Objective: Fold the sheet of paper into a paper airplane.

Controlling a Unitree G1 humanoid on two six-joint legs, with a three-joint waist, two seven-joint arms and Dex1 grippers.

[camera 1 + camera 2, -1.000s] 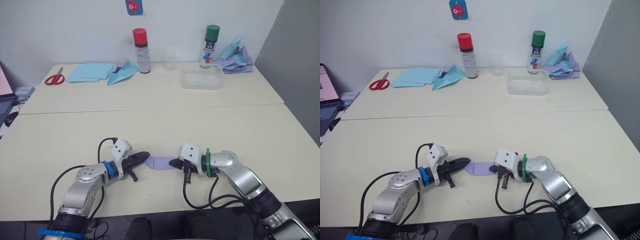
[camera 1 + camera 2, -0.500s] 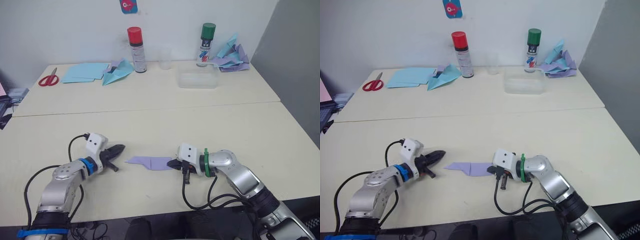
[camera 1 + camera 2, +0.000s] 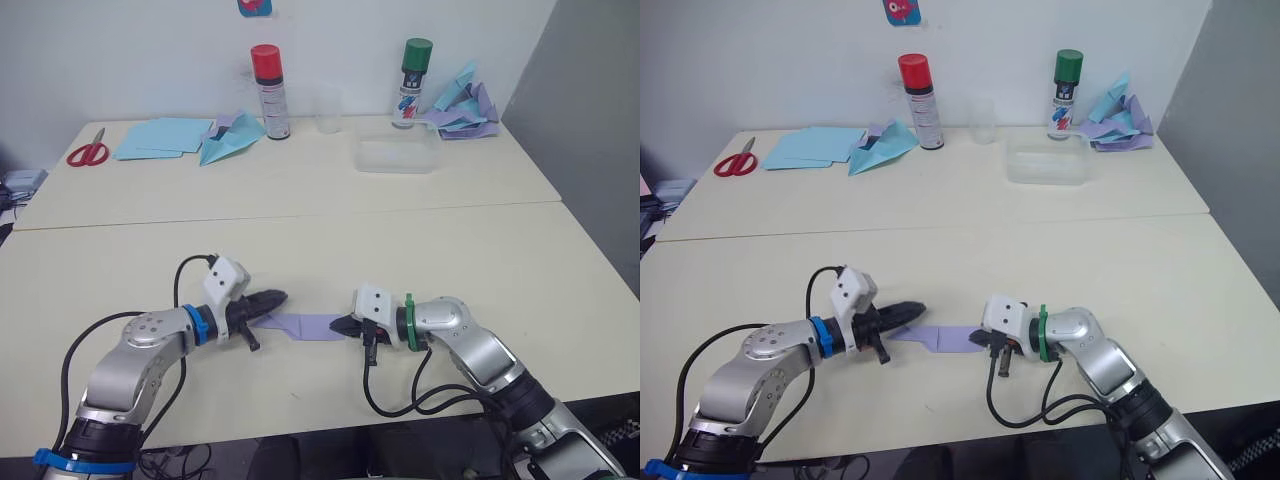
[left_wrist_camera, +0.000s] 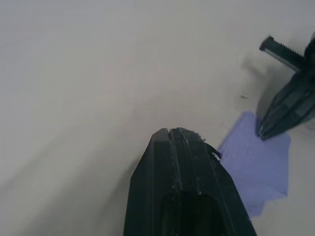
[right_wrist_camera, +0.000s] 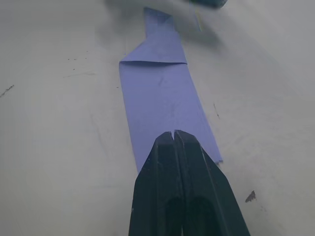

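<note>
We find the paper airplane (image 3: 305,326), a narrow folded lavender strip with one pointed end, lying flat on the cream surface (image 3: 300,250) between the two grippers. Left gripper (image 3: 277,298): jaws pressed together, tip over the strip's pointed end. Right gripper (image 3: 337,325): jaws pressed together, tip resting on the strip's blunt end.

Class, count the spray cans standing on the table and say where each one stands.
2. The red-capped spray can stands at the table's far edge beside the pale blue paper plane. The green-capped spray can stands further right, behind the clear plastic tray.
</note>
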